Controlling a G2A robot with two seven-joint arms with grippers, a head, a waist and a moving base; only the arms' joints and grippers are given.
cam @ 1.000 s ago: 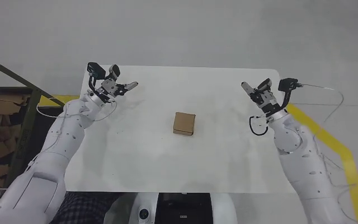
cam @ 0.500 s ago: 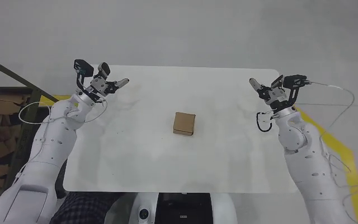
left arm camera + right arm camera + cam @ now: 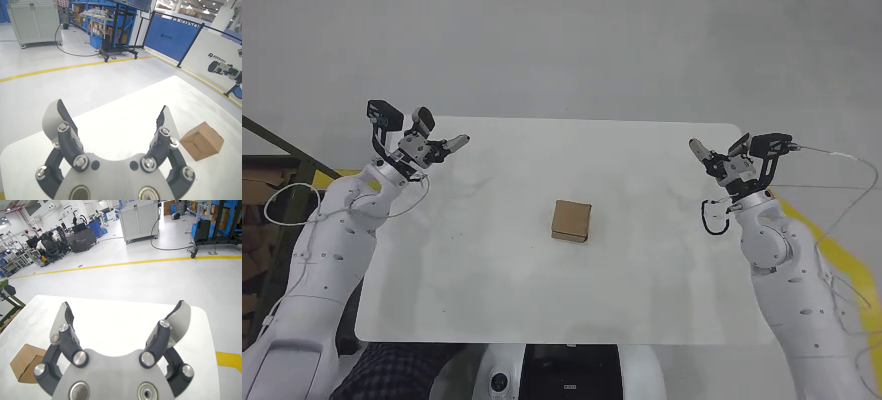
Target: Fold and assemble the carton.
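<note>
Brown cardboard carton sits near the centre of the white table, well apart from both arms. It is box-shaped with crisp edges and a matte surface. The left wrist view shows an end face of the carton with diagonal flap seams. The right wrist view shows the carton resting flat, partly hidden behind that gripper's linkage.

Left gripper is over the far left corner of the table, jaws spread wide and holding nothing. Its fingers are light metal with black ribbed pads. Right gripper is over the far right corner, likewise wide open and empty. Its pads are ribbed black on curved metal backs. Only white tabletop lies between the carton and each gripper.

Table is smooth with rounded corners. A black cable loop hangs at the right wrist. Around the table: pale glossy floor with a yellow line, a grey cabinet on an aluminium frame, and a blue perforated panel.
</note>
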